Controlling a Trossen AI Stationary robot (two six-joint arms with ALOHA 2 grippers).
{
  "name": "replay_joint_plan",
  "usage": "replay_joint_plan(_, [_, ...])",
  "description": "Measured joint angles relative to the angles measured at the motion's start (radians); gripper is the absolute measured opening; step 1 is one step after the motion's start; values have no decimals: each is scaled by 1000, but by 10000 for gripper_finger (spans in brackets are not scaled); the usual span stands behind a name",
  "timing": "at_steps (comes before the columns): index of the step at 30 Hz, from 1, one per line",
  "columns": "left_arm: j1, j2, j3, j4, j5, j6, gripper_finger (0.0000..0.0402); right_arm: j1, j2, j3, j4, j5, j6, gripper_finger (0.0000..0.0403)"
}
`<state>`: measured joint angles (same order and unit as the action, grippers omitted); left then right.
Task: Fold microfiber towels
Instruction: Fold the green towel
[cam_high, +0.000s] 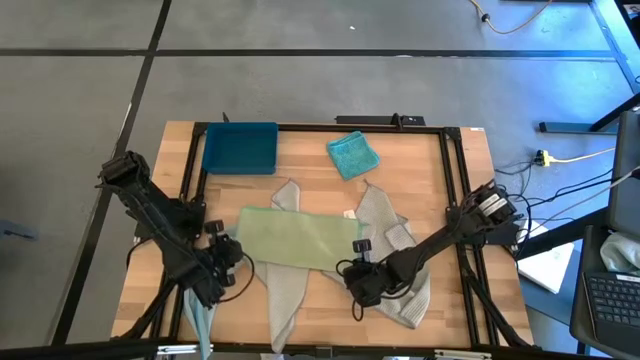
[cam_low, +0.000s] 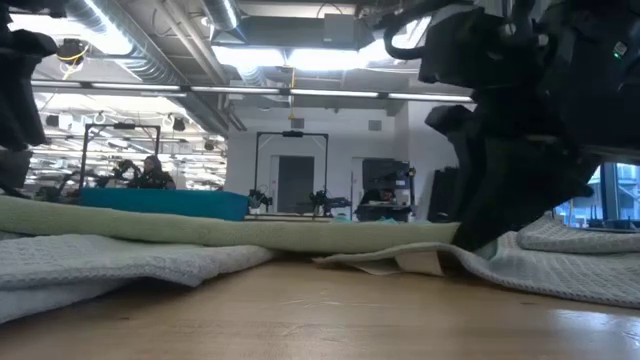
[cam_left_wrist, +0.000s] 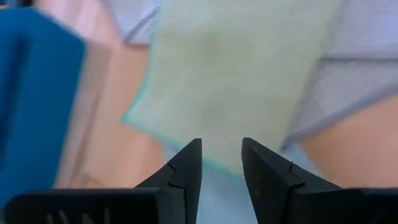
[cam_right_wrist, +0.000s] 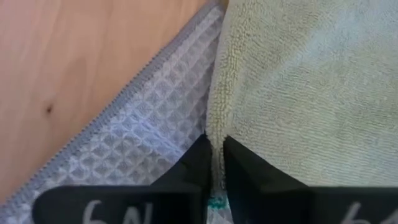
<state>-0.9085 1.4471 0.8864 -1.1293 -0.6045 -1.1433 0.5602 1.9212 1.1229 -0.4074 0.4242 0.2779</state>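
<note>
From above, a wooden table holds a pale green towel spread flat in the middle. Two grey towels lie partly hidden beneath it, one trailing toward the near edge, the other to the right. A teal towel sits folded at the far side, just right of a dark blue tray in the far left corner. A pale blue towel hangs off the near left edge, mostly cut off. The left gripper sits at the green towel's left end, the right gripper at its near right corner.

From table height, the green towel lies over grey cloth. The right gripper, a dark bulk, comes down onto the green edge; its fingertips are hidden.

The left wrist view shows the left gripper with fingers parted, holding nothing, just short of the green towel's edge; whether it touches is unclear.

The right wrist view shows the right gripper pinched nearly closed on the green towel's hem, over the waffle-weave grey towel. White marks on the gripper body are cut off and unreadable.
</note>
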Motion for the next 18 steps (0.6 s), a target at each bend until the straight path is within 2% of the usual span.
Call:
replay_joint_plan(7, [-22, 0, -23, 229, -31, 222, 107, 0, 9, 0, 11, 0, 6, 56])
replay_joint_plan(13, [-7, 0, -115, 265, 58, 255, 107, -3, 9, 0, 25, 0, 8, 57])
replay_joint_plan(18, [-15, 0, -161, 295, 64, 329, 116, -3, 9, 0, 26, 0, 9, 57])
